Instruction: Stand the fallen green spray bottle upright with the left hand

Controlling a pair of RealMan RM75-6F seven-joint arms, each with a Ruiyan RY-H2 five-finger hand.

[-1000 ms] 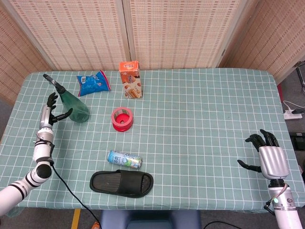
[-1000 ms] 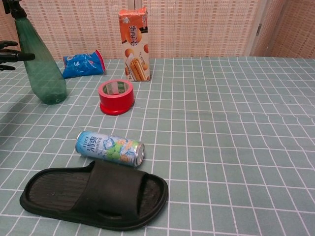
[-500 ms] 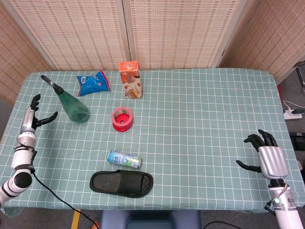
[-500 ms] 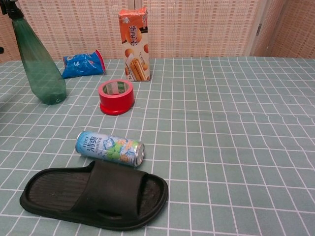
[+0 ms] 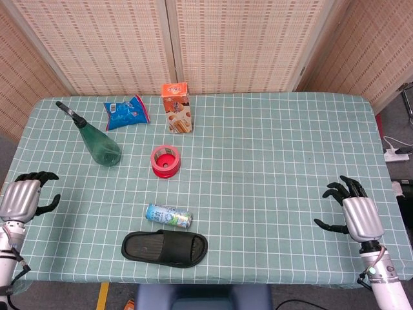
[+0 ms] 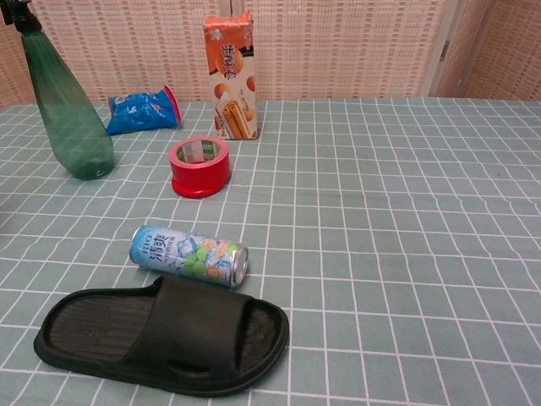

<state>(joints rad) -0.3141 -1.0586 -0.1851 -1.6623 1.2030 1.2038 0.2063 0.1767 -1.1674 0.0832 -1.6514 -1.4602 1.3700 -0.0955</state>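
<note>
The tabletop (image 5: pixel 271 161), covered in a green checked cloth, is carrying every object. The black rubber slipper (image 5: pixel 165 248) is lying to the right of the left hand (image 5: pixel 20 199), near the front edge. The translucent green plastic spray bottle (image 5: pixel 98 141) with its black trigger head is standing upright on its base, beyond the left hand and well apart from it. The orange cardboard snack carton (image 5: pixel 177 108) is standing further back and to the right. The blue crinkled snack bag (image 5: pixel 126 112) is lying just beyond the bottle. The red roll of tape (image 5: pixel 165 161) is sitting to the bottle's right. The blue printed drink can (image 5: pixel 168 216) is lying on its side just behind the slipper. The left hand is hanging empty, fingers spread, at the left tabletop edge; the right hand (image 5: pixel 353 213) is likewise empty and spread at the far right. Judged from this arrangement, the righting step is complete, and the next move calls only for keeping the left hand clear of the bottle.
</note>
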